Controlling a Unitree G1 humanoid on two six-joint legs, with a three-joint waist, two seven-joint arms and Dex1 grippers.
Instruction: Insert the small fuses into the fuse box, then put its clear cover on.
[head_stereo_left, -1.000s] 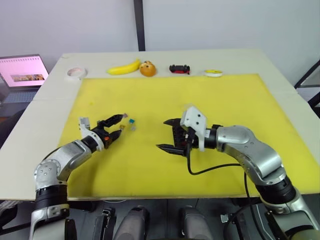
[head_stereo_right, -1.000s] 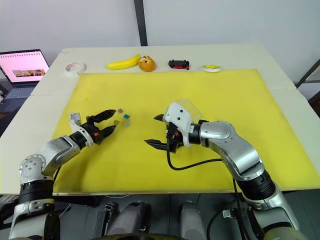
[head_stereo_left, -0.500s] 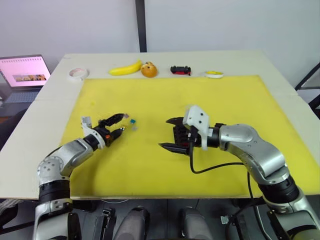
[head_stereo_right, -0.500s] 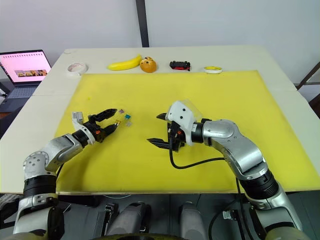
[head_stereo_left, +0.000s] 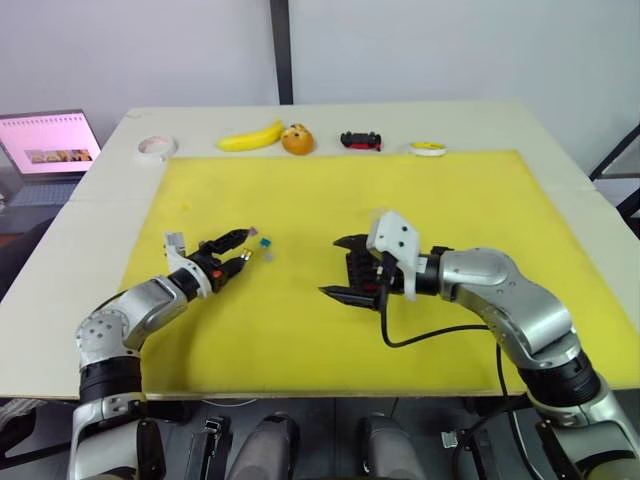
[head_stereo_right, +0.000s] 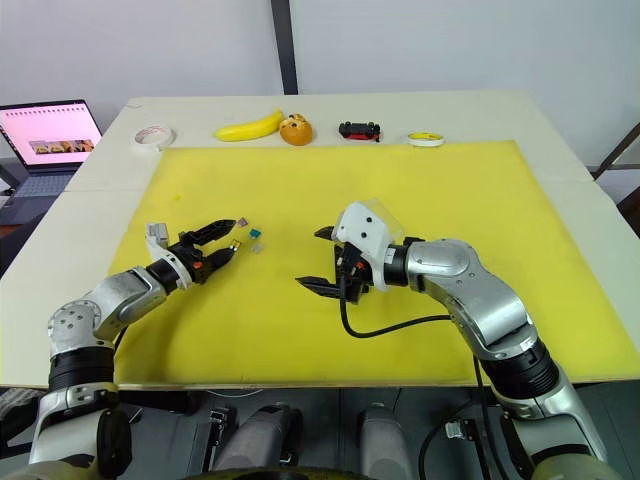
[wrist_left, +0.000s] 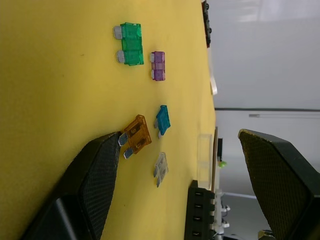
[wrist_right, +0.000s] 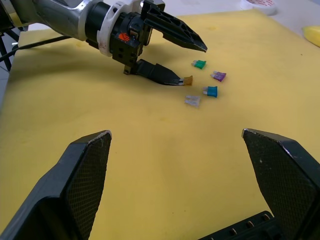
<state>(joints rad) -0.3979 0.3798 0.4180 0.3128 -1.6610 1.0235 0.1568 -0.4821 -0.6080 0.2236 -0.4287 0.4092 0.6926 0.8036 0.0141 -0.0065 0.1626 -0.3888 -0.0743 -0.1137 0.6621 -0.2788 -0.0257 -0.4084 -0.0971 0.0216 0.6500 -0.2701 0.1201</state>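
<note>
Several small fuses lie on the yellow mat (head_stereo_left: 450, 200): green (wrist_left: 127, 44), purple (wrist_left: 158, 65), teal (wrist_left: 163, 120), orange (wrist_left: 136, 135) and grey (wrist_left: 160, 168). My left gripper (head_stereo_left: 238, 251) is open beside them, one fingertip (wrist_right: 170, 78) touching the orange fuse (wrist_right: 188, 80). My right gripper (head_stereo_left: 330, 267) stands wide open at the mat's middle, facing the fuses. The black fuse box (wrist_right: 235, 233) sits at the base of its fingers; whether it is held I cannot tell. The clear cover (head_stereo_right: 375, 208) shows faintly just behind that gripper.
Along the table's far edge lie a tape roll (head_stereo_left: 152, 147), a banana (head_stereo_left: 250, 135), an orange fruit (head_stereo_left: 295, 138), a black-and-red toy car (head_stereo_left: 360, 139) and a small yellow-white roll (head_stereo_left: 428, 147). A laptop (head_stereo_left: 45, 150) stands off the table's left.
My left gripper has edged forward toward the fuses, and its lower fingertip now meets the orange one. The right arm has stayed put.
</note>
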